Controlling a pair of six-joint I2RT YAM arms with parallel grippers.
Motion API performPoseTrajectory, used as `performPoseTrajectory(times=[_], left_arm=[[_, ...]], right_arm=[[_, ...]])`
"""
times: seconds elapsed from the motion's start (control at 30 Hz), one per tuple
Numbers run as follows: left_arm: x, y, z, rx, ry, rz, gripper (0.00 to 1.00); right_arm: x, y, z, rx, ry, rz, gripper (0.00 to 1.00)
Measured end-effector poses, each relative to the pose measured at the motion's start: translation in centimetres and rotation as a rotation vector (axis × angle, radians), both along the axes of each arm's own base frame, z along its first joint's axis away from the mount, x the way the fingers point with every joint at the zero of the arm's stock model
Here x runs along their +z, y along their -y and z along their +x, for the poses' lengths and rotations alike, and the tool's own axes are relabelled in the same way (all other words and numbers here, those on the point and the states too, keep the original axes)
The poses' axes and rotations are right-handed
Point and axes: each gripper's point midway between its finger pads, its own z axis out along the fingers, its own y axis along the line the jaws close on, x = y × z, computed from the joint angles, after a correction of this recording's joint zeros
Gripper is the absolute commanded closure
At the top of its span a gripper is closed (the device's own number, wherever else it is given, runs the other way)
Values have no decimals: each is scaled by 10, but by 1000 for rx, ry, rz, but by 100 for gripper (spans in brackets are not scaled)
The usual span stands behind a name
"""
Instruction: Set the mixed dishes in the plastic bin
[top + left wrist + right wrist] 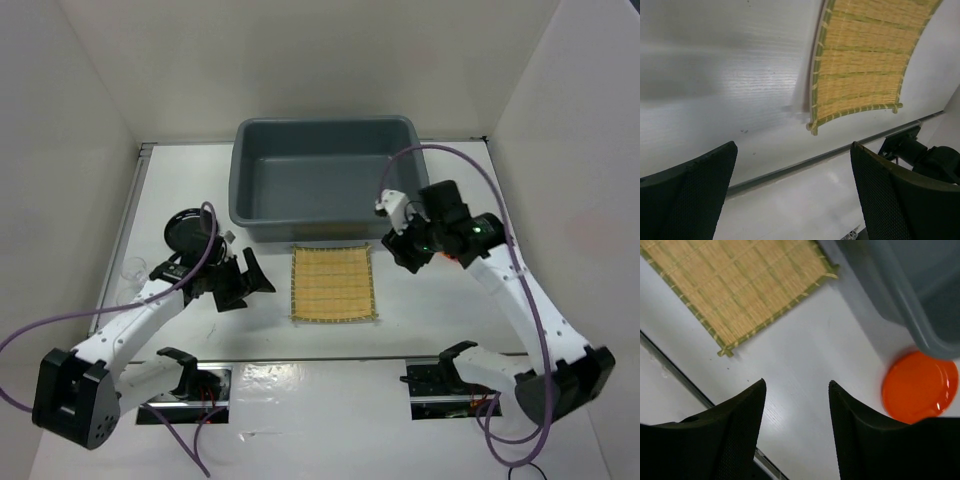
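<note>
**newbie_q:** Where's everything sitting right now? Start from the robot's side.

**armchair_ops:** Closest in, the left gripper [245, 280] is low over the table [260, 335], just left of the mat [333, 284]. Its fingers are spread wide with nothing between them. In its wrist cam you can see the mat's near-left corner just ahead.

**newbie_q:** And the other one?

**armchair_ops:** The right gripper [797, 385] has its fingers parted too, a bit narrower, and it isn't pinching anything either. It's over bare table between the mat's right edge and the orange plate [920, 387].

**newbie_q:** Is the mat flat?

**armchair_ops:** Yep, it's lying flat in the middle of the table, right in front of the bin [300, 225]. Can't tell if its far edge touches the bin wall.

**newbie_q:** What about the small stuff?

**armchair_ops:** The glass cup [132, 270] is upright way out at the left edge. The black plate [188, 230] is a little farther back on the left, beside the bin's near-left corner but apart from it. The orange plate is on the right, snug by the bin's near-right corner. The rim overlaps it in the wrist cam, and the arm mostly covers it from above.

**newbie_q:** So the bin's at the back?

**armchair_ops:** Yeah, it's the farthest thing, centred. All three dishes are on the table outside it.
</note>
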Motion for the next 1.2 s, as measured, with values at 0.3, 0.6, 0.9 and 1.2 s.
performPoseTrajectory(times=[0.3,0.6,0.9,1.2], left_arm=[[-48,8,-12,11,-98,-37,0],[-57,48,-4,-27,-120,-160,0],[-53,102,18,-139,-97,-257,0],[-53,130,14,-205,-88,-328,21]], right_arm=[[-62,-51,1,162,-63,-72,15],[-75,-78,2,7,-157,64,7],[-78,-79,8,-197,-345,266,17],[-74,-85,6,-226,-369,313,18]])
